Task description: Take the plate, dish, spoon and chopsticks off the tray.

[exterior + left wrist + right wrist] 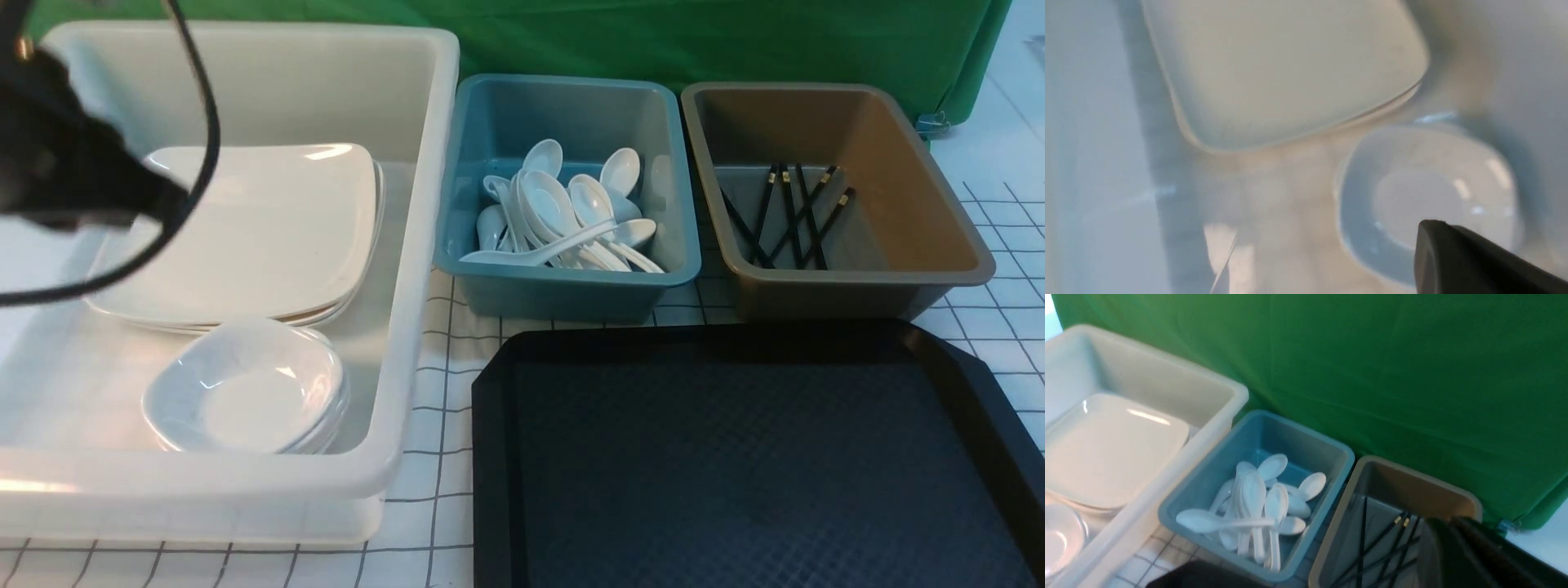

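Note:
The black tray [735, 457] lies at the front right with nothing on it. A stack of white plates [261, 229] and a stack of small dishes [253, 392] rest inside the white tub [412, 245]. Several spoons [563, 212] fill the teal tub [571, 98], and several chopsticks [788, 216] lie in the brown tub [922, 204]. My left arm [65, 163] hangs over the white tub's far left. The left gripper [1429, 228] is shut and empty above the dishes [1429, 183], beside the plates [1286, 69]. My right gripper [1447, 524] is shut and empty, high up in front of the tubs.
The teal and brown tubs stand behind the tray, and the white tub to its left, on a white checked cloth [441, 457]. A green curtain [694, 33] closes off the back. A black cable [200, 106] loops from the left arm over the white tub.

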